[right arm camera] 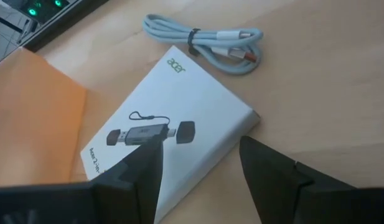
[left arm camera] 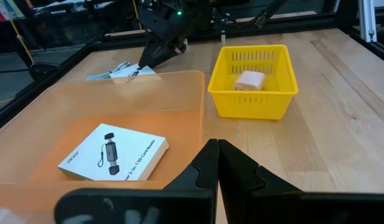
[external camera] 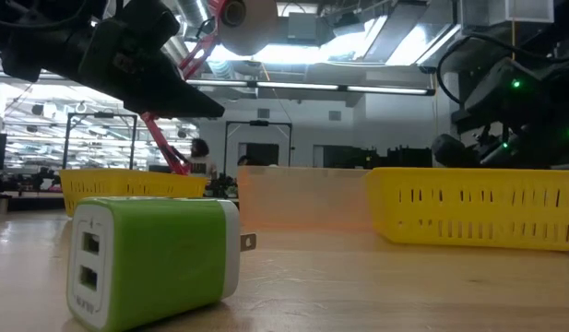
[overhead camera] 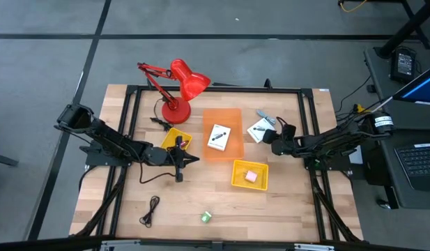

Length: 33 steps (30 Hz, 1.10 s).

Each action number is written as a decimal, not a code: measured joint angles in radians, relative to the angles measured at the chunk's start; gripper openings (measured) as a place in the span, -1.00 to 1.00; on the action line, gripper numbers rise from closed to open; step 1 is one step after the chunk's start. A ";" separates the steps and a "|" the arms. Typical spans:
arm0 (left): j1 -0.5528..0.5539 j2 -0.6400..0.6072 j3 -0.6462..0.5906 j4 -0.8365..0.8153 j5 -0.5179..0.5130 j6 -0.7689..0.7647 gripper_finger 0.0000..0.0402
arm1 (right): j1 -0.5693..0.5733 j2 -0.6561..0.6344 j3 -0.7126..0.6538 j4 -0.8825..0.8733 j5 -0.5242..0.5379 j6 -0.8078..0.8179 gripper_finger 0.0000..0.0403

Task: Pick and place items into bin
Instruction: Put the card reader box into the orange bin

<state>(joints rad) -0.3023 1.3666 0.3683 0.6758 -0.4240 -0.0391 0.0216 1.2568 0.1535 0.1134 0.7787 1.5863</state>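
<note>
**Right claw lines up over the white box beside the bin**

Widest first: the wooden tabletop [overhead camera: 201,192] fills the middle of the high view, with the red desk lamp [overhead camera: 180,87] at its upper left. Dead centre sits the orange bin [overhead camera: 222,132], translucent, already holding one white boxed card [overhead camera: 218,137]. Flanking it, two yellow baskets: one at lower right [overhead camera: 249,175] carrying a small pink block [overhead camera: 250,176], one at left [overhead camera: 175,139].

Now the action. The right claw [right arm camera: 198,165] hovers, fingers partly open, directly above the second white box [right arm camera: 179,121], which lies flat on the wood just right of the bin. That box looks light, stiff and smooth-faced; my read is that a pinch across its two long edges is the safe hold, since the flat top offers nothing to grab. Beside it rests a coiled pale cable [right arm camera: 207,40], soft and floppy, best taken at its bound middle.

The left claw [left arm camera: 218,163] sits clenched and empty at the bin's left edge.

Smallest bits: a black cord [overhead camera: 152,210] at lower left, and a green charger block [overhead camera: 206,217] at bottom centre, chunky and rigid.
</note>
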 joint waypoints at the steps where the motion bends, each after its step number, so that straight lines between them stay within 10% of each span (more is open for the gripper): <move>1: 0.000 0.000 0.000 0.000 0.000 0.000 -0.98 | 0.000 0.000 0.000 -0.003 0.002 -0.003 -0.04; 33: 0.000 0.000 0.000 0.081 0.002 -0.047 -0.98 | 0.000 -0.338 -0.001 0.001 0.017 -0.627 -0.04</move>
<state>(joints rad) -0.3023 1.3670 0.3687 0.7572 -0.4216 -0.0865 0.0219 0.9189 0.1524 0.1143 0.7952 0.9594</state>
